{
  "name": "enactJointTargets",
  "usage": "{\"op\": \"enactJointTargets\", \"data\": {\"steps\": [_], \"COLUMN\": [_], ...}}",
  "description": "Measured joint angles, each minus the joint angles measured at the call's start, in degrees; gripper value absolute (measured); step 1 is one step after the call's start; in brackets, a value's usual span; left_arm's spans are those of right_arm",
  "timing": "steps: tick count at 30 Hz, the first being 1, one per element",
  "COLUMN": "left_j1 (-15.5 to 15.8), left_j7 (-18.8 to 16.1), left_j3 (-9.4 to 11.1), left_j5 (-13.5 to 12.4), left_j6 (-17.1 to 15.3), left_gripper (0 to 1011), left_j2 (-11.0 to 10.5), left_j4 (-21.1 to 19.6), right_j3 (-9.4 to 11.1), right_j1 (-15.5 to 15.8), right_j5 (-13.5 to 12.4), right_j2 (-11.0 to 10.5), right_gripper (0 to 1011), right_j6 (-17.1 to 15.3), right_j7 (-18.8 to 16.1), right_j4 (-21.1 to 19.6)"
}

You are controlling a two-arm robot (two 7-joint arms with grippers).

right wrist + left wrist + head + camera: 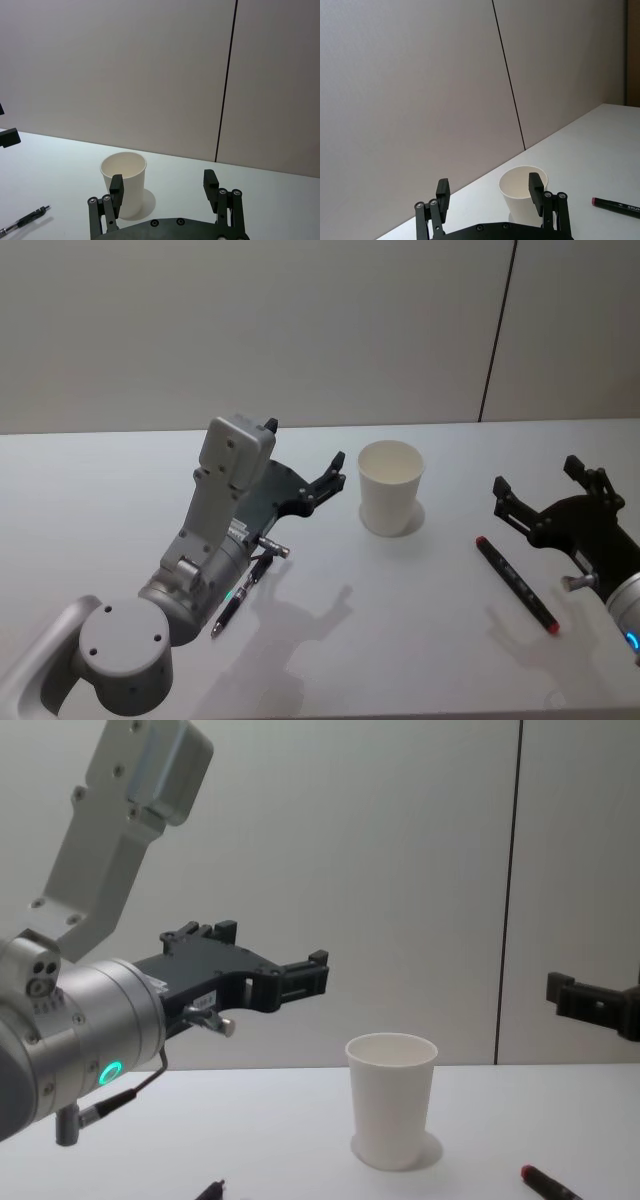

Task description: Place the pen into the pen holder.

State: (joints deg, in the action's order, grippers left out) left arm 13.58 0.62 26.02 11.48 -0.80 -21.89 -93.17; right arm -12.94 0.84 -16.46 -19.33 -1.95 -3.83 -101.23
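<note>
My left gripper (490, 187) hangs left of the pen holder (390, 490), right gripper (537, 477) right of it, both spread, empty; marker (615, 204) print cut off.

Tabletop (330, 640): white and smooth, as we see it.
Wall (250, 330): pale grey, behind the tabletop.
Seam (498, 330): dark, upright, above the tabletop's far edge.

I log the pen holder (391, 487), a white paper cup, upright, mouth up. Black click pen (235, 605) lies flat to its left, well apart. Red-ended black marker (516, 585) lies flat to its right.
</note>
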Motion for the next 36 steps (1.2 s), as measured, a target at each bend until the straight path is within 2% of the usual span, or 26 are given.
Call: {"op": "enactJointTargets", "data": {"steps": [31, 36], "left_j1": [0.0, 0.0], "left_j7": [0.0, 0.0], "left_j3": [0.0, 0.0], "left_j5": [0.0, 0.0], "left_j6": [0.0, 0.0], "left_gripper": [1003, 1003], "left_j2": [0.0, 0.0], "left_j4": [0.0, 0.0], "right_j3": [-0.02, -0.17], "right_j1": [-0.01, -0.31], "right_j5": [0.05, 0.55], "right_j2": [0.04, 0.43], "right_gripper": [1002, 1002], "right_j6": [-0.03, -1.07], "right_j7": [0.0, 0.3], "right_j4": [0.0, -0.11]}}
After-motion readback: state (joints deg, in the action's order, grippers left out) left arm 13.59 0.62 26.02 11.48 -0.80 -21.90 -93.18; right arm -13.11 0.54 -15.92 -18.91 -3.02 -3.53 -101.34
